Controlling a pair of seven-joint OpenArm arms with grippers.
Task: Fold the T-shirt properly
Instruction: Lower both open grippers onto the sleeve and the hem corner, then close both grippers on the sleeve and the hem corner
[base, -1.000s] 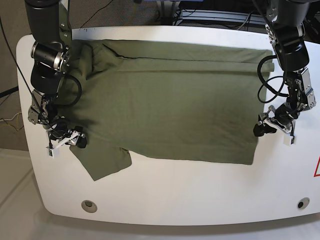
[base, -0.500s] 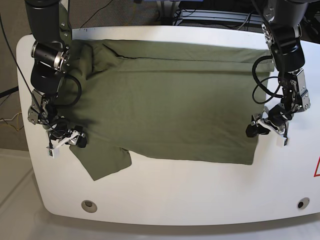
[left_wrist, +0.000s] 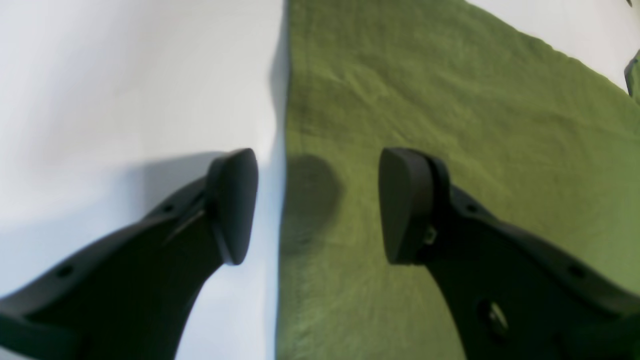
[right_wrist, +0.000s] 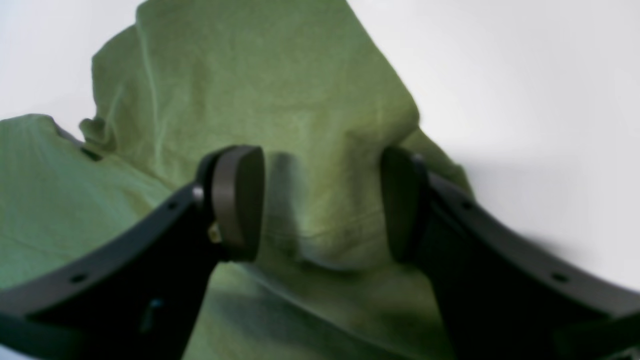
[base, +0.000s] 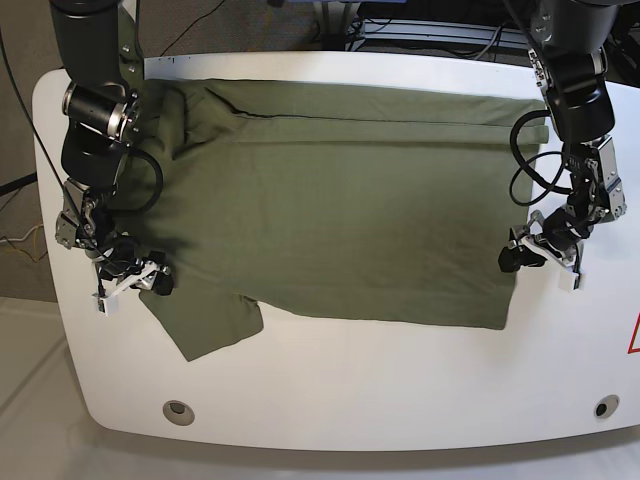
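The table (base: 330, 395) is carrying the T-shirt (base: 340, 210), which is lying spread flat across the middle w/ its long axis running side to side in the base view, collar end toward that view's left, hem toward its right. One sleeve (base: 205, 320) is sticking out at the near-left corner.

The left gripper (left_wrist: 317, 205) is sitting at the hem edge, jaws spread apart & gripping nothing: one pad (left_wrist: 235, 205) is hanging over bare table, the other over cloth, so the hem line is running right betw. them. Closing here would prob. pinch the edge.

The right gripper (right_wrist: 320, 202) is poised at the sleeve, jaws likewise parted w/ a raised hump of fabric bulging up betw. the pads, not yet squeezed. Each arm is nearest its own end of the shirt, so the next move is likely turning on both ends being pinched & carried across the short axis.

Hard to tell: whether either gripper's lower pad is actually under the cloth or just touching the top. The far sleeve & the collar label aren't clearly made out
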